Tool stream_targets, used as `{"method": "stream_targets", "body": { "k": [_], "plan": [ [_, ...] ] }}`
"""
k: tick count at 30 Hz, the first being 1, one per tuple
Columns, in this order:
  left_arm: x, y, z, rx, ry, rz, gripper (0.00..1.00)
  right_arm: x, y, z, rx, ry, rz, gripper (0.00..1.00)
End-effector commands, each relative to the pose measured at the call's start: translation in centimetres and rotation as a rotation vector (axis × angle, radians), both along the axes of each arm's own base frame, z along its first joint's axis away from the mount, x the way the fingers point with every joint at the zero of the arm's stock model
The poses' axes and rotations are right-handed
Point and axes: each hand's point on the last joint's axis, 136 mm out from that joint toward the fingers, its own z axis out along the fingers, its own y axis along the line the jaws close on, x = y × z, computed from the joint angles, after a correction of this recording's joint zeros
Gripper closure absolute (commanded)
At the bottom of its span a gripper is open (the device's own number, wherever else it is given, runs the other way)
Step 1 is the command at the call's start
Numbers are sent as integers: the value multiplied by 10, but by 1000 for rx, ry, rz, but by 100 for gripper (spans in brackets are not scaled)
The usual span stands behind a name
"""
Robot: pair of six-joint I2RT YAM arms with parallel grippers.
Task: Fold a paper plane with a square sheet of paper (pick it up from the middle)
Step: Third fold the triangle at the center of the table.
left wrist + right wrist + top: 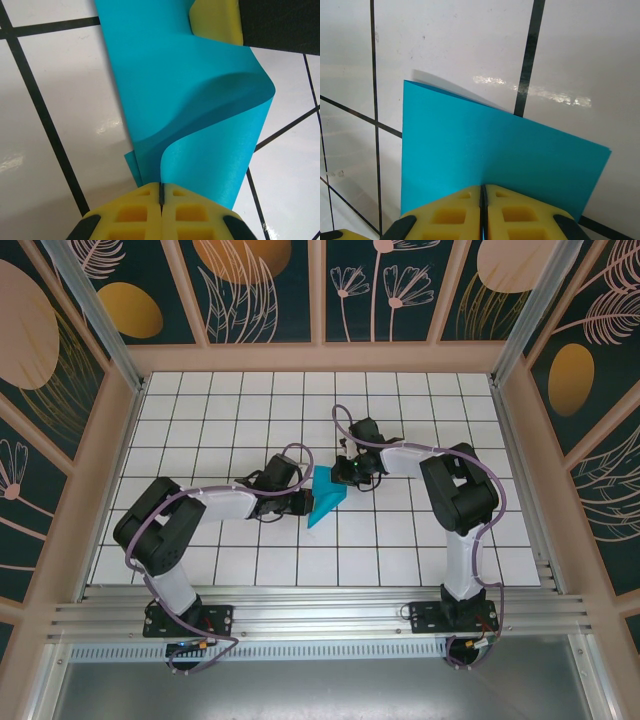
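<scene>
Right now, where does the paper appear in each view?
Top external: paper at centre, between left gripper and right gripper.
Left wrist: middle to top, curling up from the shut left gripper.
Right wrist: lower centre, flat, at the slightly open right gripper.
Shared landmark: the table's black grid lines.

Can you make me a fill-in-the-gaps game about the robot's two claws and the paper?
1. The left claw is ____ on the paper, and the right claw is slightly open.
2. The paper is coloured ____.
3. The claw pads are coloured ____.
4. The table has white tiles with ____ lines between them.

Missing words: shut, blue, yellow, black.
</scene>
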Motion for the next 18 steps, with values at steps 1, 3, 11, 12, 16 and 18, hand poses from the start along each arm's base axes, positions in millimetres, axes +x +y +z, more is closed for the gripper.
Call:
{"method": "stream_targets", "body": {
  "k": [1, 3, 11, 12, 16, 18],
  "plan": [
    [7, -3, 1, -1, -18, -19, 100, -26, -10, -43, -95, 108, -5, 89],
    [7, -4, 0, 2, -19, -26, 100, -25, -10, -43, -92, 107, -3, 89],
    [6, -8, 2, -20, -26, -52, 100, -27, -10, -46, -96, 114, -5, 88],
    [6, -9, 2, -27, -26, -57, 100, -27, -10, -46, -96, 113, -5, 88],
    [8, -8, 1, -12, -31, -52, 100, -26, -10, -46, -96, 113, -8, 88],
    [6, -5, -5, 6, -18, -54, 99, -26, -11, -46, -97, 113, -7, 88]
  ]
}}
